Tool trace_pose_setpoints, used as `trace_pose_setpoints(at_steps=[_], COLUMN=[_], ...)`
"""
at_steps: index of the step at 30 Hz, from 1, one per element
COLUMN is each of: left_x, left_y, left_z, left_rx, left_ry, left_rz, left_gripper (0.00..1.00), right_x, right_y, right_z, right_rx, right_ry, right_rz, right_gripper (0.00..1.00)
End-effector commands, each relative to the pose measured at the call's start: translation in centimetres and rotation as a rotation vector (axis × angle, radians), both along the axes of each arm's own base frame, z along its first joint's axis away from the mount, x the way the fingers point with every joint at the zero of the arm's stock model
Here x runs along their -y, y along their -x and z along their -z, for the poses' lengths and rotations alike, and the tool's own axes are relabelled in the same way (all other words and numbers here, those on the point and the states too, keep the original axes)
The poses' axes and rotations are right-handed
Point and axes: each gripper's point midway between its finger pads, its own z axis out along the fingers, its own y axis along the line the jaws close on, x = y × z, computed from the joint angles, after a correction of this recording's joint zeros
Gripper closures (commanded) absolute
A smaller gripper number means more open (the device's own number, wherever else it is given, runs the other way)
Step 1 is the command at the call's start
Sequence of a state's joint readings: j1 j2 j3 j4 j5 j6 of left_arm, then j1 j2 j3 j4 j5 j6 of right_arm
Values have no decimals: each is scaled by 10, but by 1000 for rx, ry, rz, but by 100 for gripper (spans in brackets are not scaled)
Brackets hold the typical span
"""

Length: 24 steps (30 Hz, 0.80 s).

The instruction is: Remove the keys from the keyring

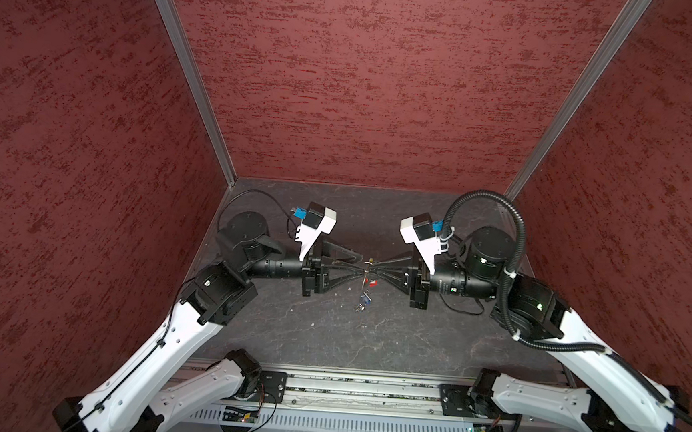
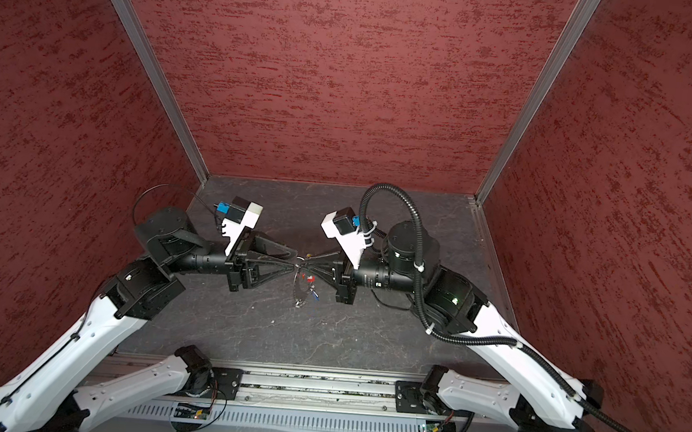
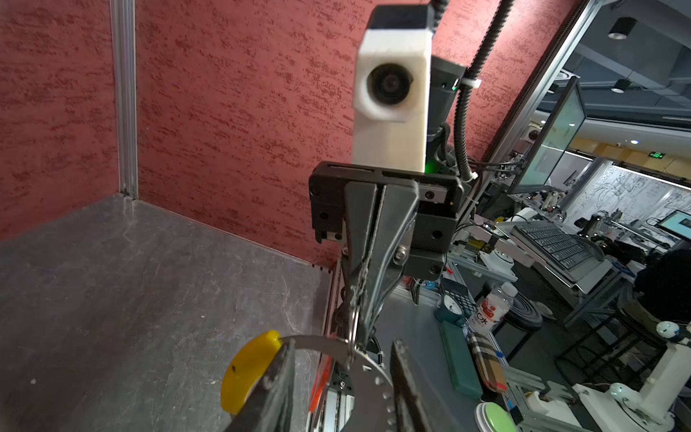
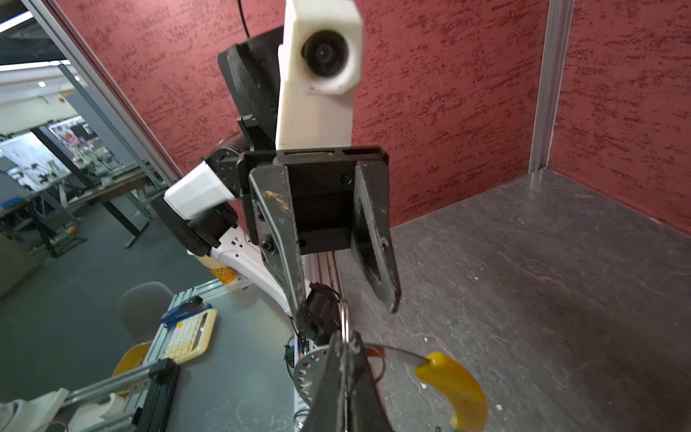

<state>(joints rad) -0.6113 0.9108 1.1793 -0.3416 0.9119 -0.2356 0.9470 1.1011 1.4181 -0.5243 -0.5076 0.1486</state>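
Observation:
Both grippers meet tip to tip above the middle of the dark floor. The keyring is a thin curved metal band with a yellow section and a silver ring. My right gripper is shut on that silver ring. My left gripper is open, with the band passing between its fingers and the yellow section against one of them. The keys hang below the tips in both top views, with a blue tag and a red tag above them. In a top view they appear again as keys.
Red textured walls close in the back and both sides. An aluminium rail with both arm bases runs along the front edge. The dark floor lies bare under the hanging keys.

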Motion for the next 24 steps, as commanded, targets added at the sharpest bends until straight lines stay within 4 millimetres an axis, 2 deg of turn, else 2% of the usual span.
trace_pose_setpoints(at_steps=[1,6,13,19,24], left_x=[-2,-2,-4,-2,0], left_y=[12,12,7,7,5], left_z=[12,14,20,20,22], left_rx=[-44,-61,-64,-70,-79], left_ry=[-59,-77,-106,-107,-115], left_rz=[59,61,22,44,48], left_gripper=[59,67,66,80,82], right_x=[3,1,3,4,4], right_y=[6,2,2,2,-1], right_z=[29,25,18,18,17], right_rx=[-5,16,30,33,39], right_ry=[151,180,175,173,171], right_rz=[-52,-48,-43,-39,-28], right_gripper=[100,100,100,100,100])
